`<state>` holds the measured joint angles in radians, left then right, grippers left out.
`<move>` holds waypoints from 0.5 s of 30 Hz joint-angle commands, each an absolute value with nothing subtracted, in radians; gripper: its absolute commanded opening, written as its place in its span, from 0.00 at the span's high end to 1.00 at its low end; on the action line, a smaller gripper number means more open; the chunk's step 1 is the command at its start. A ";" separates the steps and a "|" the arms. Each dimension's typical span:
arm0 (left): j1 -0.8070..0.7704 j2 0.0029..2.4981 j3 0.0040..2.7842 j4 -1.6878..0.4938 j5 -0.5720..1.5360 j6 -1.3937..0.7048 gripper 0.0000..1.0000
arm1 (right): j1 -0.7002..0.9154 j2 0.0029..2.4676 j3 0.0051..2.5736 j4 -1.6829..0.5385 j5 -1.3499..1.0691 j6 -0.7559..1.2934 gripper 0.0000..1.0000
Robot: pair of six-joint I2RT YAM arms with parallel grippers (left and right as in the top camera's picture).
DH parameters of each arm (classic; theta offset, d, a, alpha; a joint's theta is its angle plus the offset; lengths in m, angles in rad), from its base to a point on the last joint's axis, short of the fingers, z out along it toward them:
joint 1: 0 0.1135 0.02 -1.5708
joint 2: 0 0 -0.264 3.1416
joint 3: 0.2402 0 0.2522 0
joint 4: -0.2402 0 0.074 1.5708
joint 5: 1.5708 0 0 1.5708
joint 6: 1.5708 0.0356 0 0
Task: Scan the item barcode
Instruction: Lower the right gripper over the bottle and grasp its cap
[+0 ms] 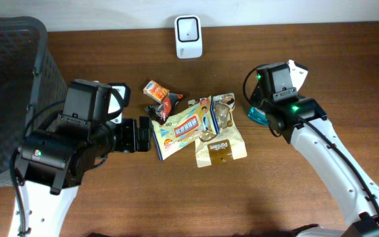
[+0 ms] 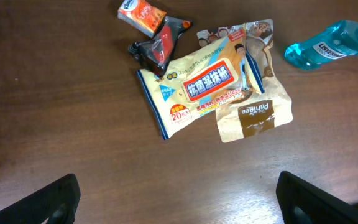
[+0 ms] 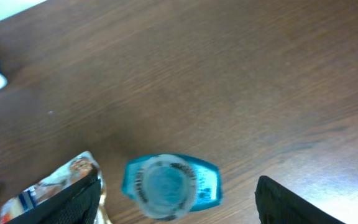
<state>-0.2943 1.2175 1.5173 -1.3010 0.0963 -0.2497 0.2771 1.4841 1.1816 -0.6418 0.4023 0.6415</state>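
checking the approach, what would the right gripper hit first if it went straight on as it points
Probably the blue bottle, centred between the open jaws of the right gripper in its wrist view; depth unclear.

Wood surface (image 1: 110, 197). Centre: wipes pack (image 1: 183, 130) overlapping a brown pouch (image 1: 219, 150). Orange packet (image 1: 155, 89) at the heap's upper left. White scanner (image 1: 188, 36) at far edge. Dark basket (image 1: 12, 66) left. Blue bottle (image 1: 255, 115) partly under the right arm (image 1: 321, 145).

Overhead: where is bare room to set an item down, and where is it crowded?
Bare wood: the strip between the packet pile and the front edge of the table, and the band between the scanner and the pile. Crowded: the centre, packets overlapping, with the bottle right of them.
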 commanded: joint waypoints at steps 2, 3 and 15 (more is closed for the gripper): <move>-0.292 1.216 1.523 -1.303 0.089 -0.237 0.01 | 0.273 1.542 1.192 -0.617 0.369 0.625 0.20; -0.292 1.216 1.523 -1.303 0.089 -0.237 0.01 | 0.273 1.561 1.192 -0.610 0.369 0.625 0.20; -0.292 1.216 1.523 -1.303 0.089 -0.237 0.01 | 0.273 1.612 1.198 -0.550 0.379 0.526 0.44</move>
